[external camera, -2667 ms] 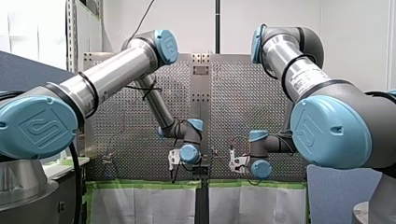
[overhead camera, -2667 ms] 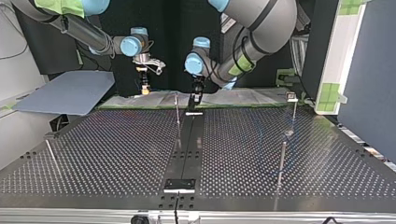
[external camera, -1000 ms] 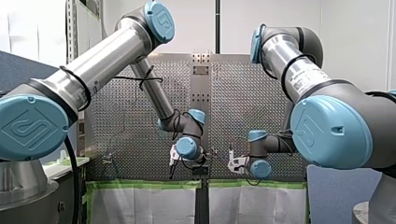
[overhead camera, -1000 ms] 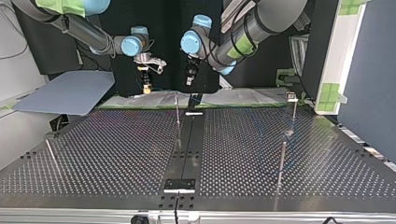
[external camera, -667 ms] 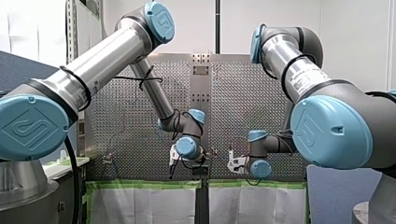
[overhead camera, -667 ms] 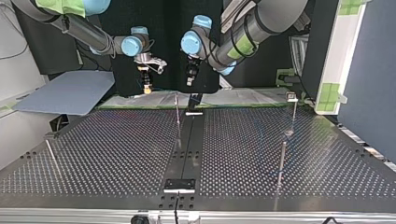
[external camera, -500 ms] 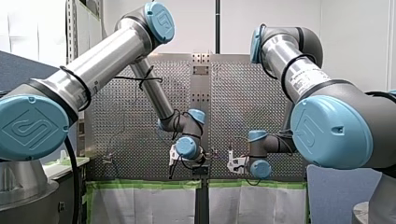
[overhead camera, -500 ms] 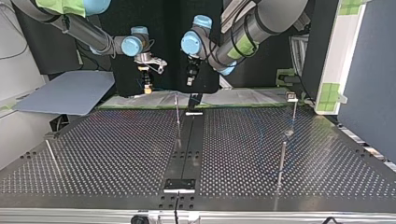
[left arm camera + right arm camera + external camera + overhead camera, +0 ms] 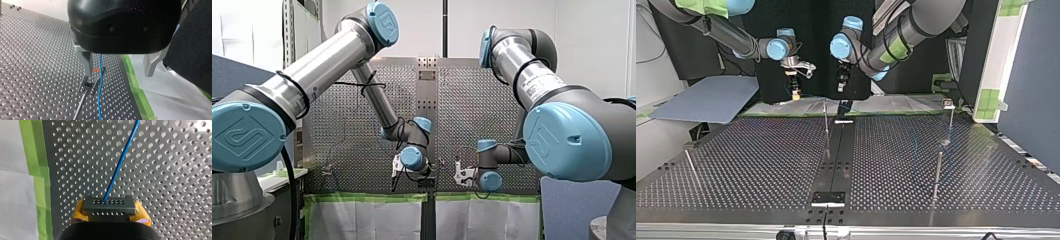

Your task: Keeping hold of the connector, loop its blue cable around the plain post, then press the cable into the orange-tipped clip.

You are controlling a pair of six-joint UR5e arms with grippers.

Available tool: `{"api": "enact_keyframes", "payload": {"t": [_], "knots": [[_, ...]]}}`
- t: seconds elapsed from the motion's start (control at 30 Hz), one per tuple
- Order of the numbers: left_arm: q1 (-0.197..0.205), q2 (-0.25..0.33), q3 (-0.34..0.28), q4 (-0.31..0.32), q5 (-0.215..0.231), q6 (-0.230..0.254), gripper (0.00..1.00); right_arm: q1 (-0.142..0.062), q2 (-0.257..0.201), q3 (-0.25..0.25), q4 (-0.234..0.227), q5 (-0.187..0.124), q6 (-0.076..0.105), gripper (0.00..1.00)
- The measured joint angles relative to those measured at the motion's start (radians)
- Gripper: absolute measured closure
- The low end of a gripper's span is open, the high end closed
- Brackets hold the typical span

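Gripping the connector (image 9: 109, 204) from both sides, the right gripper (image 9: 110, 213) has its yellow pads (image 9: 141, 213) closed tight against the dark, hole-dotted block, which sits squarely between its fingers. The blue cable (image 9: 120, 162) leaves the connector's face and runs straight ahead above the perforated bench (image 9: 175, 182), with a strip of green tape (image 9: 37, 172) and white paper (image 9: 12, 195) off to one side.

In the left wrist view, the left gripper (image 9: 118, 73) hangs above the bench with its metal fingers (image 9: 86, 61) spread wide and holding nothing. The cable passes down between them, much nearer one finger than the other. Beneath that finger stands the orange-tipped clip (image 9: 95, 70) on its slim stem, and the cable runs just beside the orange tip. Whether it sits in the clip cannot be told.

In the top view both grippers hover close together at the far edge of the bench, the right arm's at the view's left. A plain post (image 9: 937, 172) stands well apart from them, toward the view's right.
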Motion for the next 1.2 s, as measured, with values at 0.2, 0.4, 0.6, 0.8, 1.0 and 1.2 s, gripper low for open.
{"api": "enact_keyframes", "payload": {"t": [0.2, 0.4, 0.6, 0.8, 1.0, 1.2], "knots": [[0.001, 0.0, 0.0, -0.002, -0.003, -0.001, 0.0, 0.003, 0.0, 0.007, 0.03, 0.033, -0.004, 1.0], [0.002, 0.0, 0.0, -0.003, -0.004, -0.002, 0.0, 0.01, 0.0, 0.012, 0.042, 0.049, -0.013, 1.0], [0.004, 0.0, 0.0, -0.003, -0.005, -0.001, 0.0, 0.032, 0.0, 0.013, 0.025, 0.003, -0.062, 1.0], [0.006, 0.0, 0.0, -0.004, -0.004, -0.001, 0.0, 0.044, 0.0, 0.014, 0.022, -0.054, -0.079, 1.0], [0.007, 0.0, 0.0, -0.005, -0.003, -0.001, 0.0, 0.049, 0.001, 0.014, 0.025, -0.064, -0.08, 1.0], [0.008, 0.0, 0.0, -0.005, -0.003, -0.003, 0.0, 0.05, 0.001, 0.014, 0.03, -0.047, -0.078, 1.0]]}}
